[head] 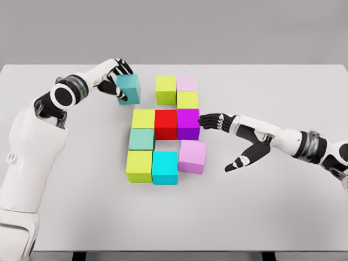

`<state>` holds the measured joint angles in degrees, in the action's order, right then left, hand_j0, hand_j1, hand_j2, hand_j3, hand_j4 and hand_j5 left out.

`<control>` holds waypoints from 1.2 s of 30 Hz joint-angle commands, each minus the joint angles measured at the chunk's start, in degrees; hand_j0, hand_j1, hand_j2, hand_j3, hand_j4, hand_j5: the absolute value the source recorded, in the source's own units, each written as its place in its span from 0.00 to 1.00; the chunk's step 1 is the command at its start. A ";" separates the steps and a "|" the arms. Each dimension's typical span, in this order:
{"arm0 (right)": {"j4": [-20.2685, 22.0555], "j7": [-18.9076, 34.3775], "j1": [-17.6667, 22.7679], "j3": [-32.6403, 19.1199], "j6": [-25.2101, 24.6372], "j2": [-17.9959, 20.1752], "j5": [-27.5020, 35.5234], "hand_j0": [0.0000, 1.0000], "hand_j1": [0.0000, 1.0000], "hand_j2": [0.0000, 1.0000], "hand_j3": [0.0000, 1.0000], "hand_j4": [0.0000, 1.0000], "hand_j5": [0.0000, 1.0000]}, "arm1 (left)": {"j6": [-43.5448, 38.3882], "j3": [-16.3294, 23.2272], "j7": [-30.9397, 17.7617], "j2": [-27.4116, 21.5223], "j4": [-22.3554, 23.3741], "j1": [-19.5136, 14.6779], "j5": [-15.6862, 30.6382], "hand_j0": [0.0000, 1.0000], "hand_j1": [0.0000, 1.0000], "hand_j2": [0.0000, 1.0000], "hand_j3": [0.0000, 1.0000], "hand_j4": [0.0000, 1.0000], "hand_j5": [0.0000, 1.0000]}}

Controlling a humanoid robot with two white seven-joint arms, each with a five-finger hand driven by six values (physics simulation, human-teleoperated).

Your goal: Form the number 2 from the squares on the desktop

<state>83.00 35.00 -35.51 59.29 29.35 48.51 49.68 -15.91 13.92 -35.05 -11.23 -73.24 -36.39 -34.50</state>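
I see the left hand (120,77) pinching the teal block (129,88) above the worktop (283,196); the right hand (231,140), fingers spread, is beside the purple block (188,123).

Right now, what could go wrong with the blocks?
The left robot hand holds the teal block close to the yellow-green block; setting it down might bump that one. The right robot hand, open, has fingertips at the purple block and could nudge it. The pink block sits crooked.

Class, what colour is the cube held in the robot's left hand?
Teal. The left hand grips the teal cube, seen best in the head view.
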 commanded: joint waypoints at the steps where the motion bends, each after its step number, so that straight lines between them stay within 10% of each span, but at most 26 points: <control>1: -1.61 0.00 0.00 -0.05 -0.17 -1.48 0.42 1.00 1.00 1.00 1.00 1.00 1.00 | 0.09 -0.04 0.05 1.12 0.47 0.00 -1.10 0.35 0.35 0.35 0.35 0.35 0.35; 31: -6.88 0.00 -0.09 2.76 0.36 -4.82 0.33 1.00 1.00 1.00 1.00 1.00 1.00 | 0.44 0.40 0.05 5.17 2.93 -2.55 -8.04 0.33 0.33 0.33 0.33 0.33 0.33; 36: -7.94 0.00 -0.09 3.55 0.36 -5.53 -0.02 1.00 1.00 1.00 1.00 1.00 1.00 | 1.50 0.58 0.05 5.08 2.93 -2.64 -8.22 0.55 0.55 0.55 0.55 0.55 0.55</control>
<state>75.47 35.00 -35.51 62.64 29.75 43.19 49.37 -15.04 14.51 -35.02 -6.17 -70.27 -39.02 -42.66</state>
